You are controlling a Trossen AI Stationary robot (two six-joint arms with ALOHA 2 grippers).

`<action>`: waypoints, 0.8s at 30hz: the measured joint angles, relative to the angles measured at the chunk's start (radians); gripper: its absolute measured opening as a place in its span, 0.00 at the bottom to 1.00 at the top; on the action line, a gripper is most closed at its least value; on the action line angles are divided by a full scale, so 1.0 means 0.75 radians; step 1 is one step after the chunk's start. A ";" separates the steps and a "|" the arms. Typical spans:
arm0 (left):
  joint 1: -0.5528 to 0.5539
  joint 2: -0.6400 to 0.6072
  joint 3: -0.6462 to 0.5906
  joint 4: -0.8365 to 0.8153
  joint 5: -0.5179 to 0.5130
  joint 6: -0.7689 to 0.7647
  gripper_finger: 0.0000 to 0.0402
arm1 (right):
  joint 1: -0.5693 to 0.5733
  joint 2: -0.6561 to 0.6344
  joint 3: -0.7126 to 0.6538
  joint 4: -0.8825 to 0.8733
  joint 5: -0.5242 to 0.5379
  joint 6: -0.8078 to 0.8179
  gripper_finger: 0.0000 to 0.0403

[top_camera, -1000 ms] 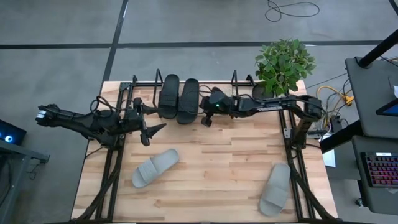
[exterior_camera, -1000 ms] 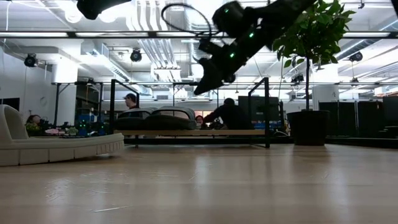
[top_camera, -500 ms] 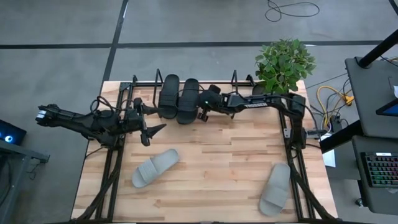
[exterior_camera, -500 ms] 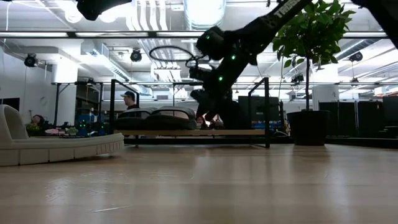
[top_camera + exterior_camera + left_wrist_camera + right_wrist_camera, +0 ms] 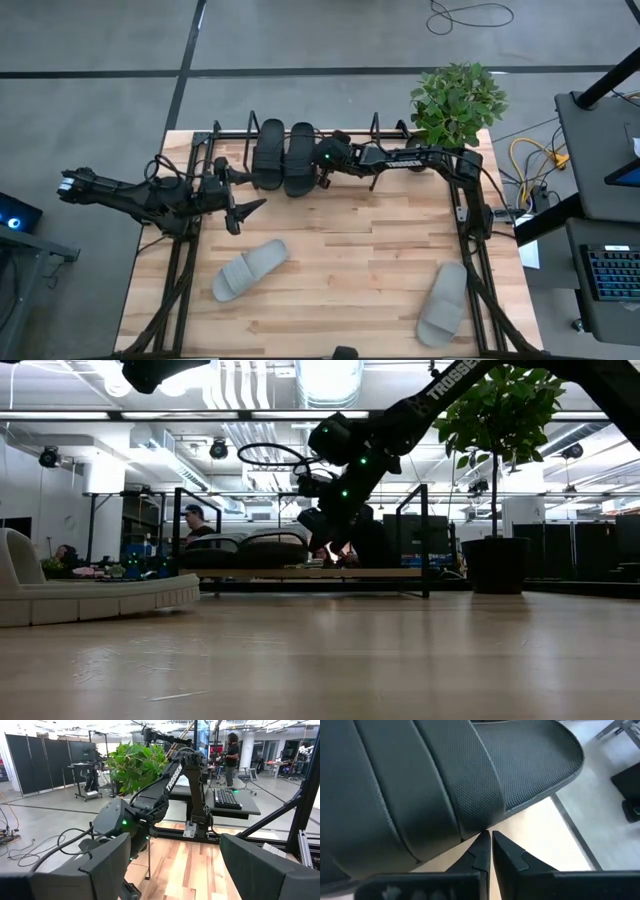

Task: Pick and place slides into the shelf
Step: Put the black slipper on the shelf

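Two black slides lie side by side on the shelf point(image 5: 232, 141) at the table's far edge: one point(image 5: 269, 152) to the left, the other point(image 5: 299, 158) to its right. My right gripper point(image 5: 318, 172) is shut at the right-hand black slide's point(image 5: 445, 775) right side. In the low view it point(image 5: 318, 528) hangs just above the shelf's board point(image 5: 380, 573). Two light grey slides lie flat on the table, one near the left point(image 5: 249, 269) and one near the right point(image 5: 443, 301). My left gripper point(image 5: 245, 210) waits open left of centre, touching nothing. My right gripper touches the right-hand black slide with its shut fingertips point(image 5: 481, 841). They meet the lower side edge of the wide strap point(image 5: 470, 827), where it joins the sole. The fingers come from the table's right, slanting down. The slide lies on the shelf's board.
A potted plant point(image 5: 457, 104) stands at the table's far right corner, beside the shelf's right end loop point(image 5: 378, 126). The black arm frames run along both table sides point(image 5: 178, 270) point(image 5: 478, 270). Bare wood lies between the two grey slides. People move in the room behind point(image 5: 196, 518).
My right gripper has moved toward the table's far edge and come down, from higher up and nearer the front to the side of the right-hand black slide. My left arm has kept still.
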 joint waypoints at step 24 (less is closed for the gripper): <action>0.000 -0.001 -0.001 0.001 -0.003 -0.001 0.73 | -0.005 0.006 -0.005 -0.010 -0.068 0.142 0.02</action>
